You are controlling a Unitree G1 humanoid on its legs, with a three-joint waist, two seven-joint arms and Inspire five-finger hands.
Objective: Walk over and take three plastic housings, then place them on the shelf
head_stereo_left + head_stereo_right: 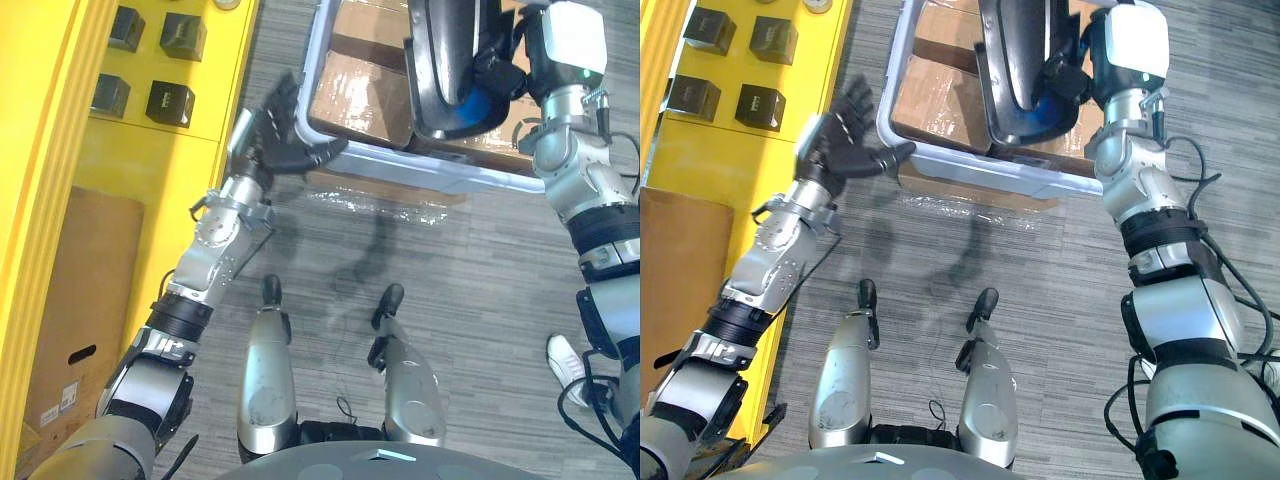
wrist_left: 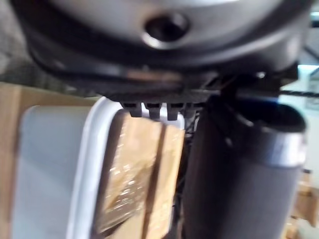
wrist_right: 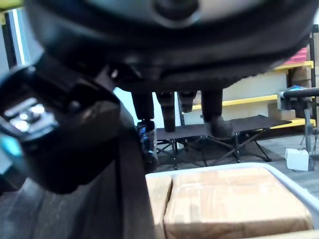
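we are at the pick-up step. our right hand is up over the crate with its fingers closed on the edge of a large black housing. the housing stands roughly upright and hangs above the wrapped cardboard boxes inside the crate. we cannot tell whether its lower end is clear of the boxes or resting on them.

our left hand is empty, with fingers spread and straight. it is at the crate's near left corner, and the thumb reaches toward the rim. we cannot tell whether the thumb touches it.

the yellow shelf runs along our left side, well apart from the housing, and a few small black boxes sit on it. we see no housing on the shelf, so we judge this to be the first of the three, with the placing not yet begun.

next we need to lift the housing clear of the crate's rim and turn left toward the shelf. the piece is big and held on one side only, so it may swing or slip. bringing the free left hand under it looks sensible before we walk.
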